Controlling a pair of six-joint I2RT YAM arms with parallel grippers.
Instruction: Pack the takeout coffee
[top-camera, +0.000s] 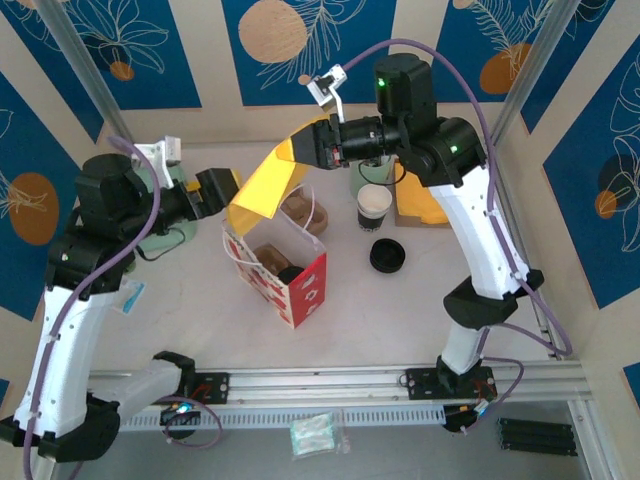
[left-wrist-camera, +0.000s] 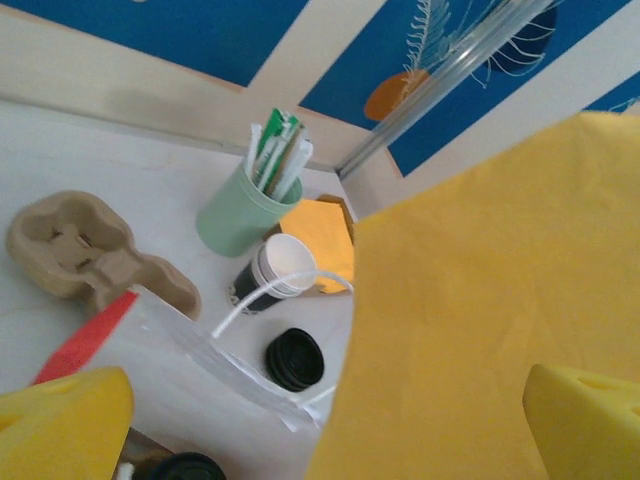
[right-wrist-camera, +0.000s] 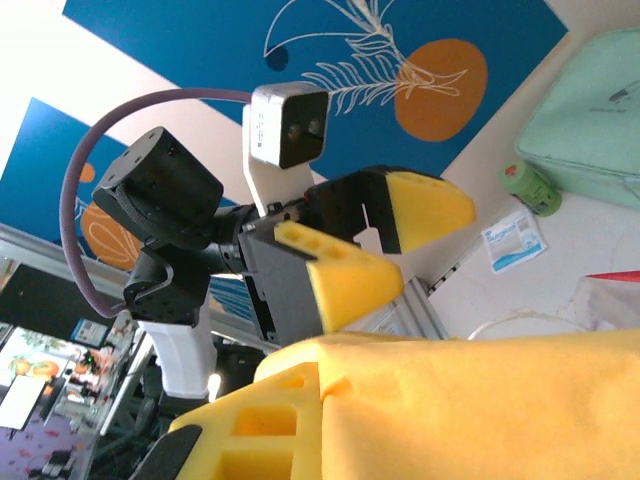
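Note:
The takeout coffee (top-camera: 285, 268), a brownish cup with a black lid, sits inside the open red-and-white bag (top-camera: 305, 290); its lid (left-wrist-camera: 185, 467) peeks in at the bottom of the left wrist view. My right gripper (top-camera: 298, 150) hangs above the bag, shut on the top edge of a yellow paper sheet (top-camera: 262, 187) that droops toward the bag's mouth. The sheet (left-wrist-camera: 470, 320) covers much of the left wrist view, and my left gripper (left-wrist-camera: 320, 430) stands open just short of its lower edge. From the right wrist, the left gripper (right-wrist-camera: 420, 250) gapes just beyond the sheet (right-wrist-camera: 480, 400).
A lidless dark cup (top-camera: 373, 207) with a white inside and a loose black lid (top-camera: 386, 256) stand right of the bag. A cardboard cup carrier (top-camera: 305, 212) lies behind it. A mint holder of straws (left-wrist-camera: 240, 210) and a stack of yellow sheets (top-camera: 420, 205) sit at the back.

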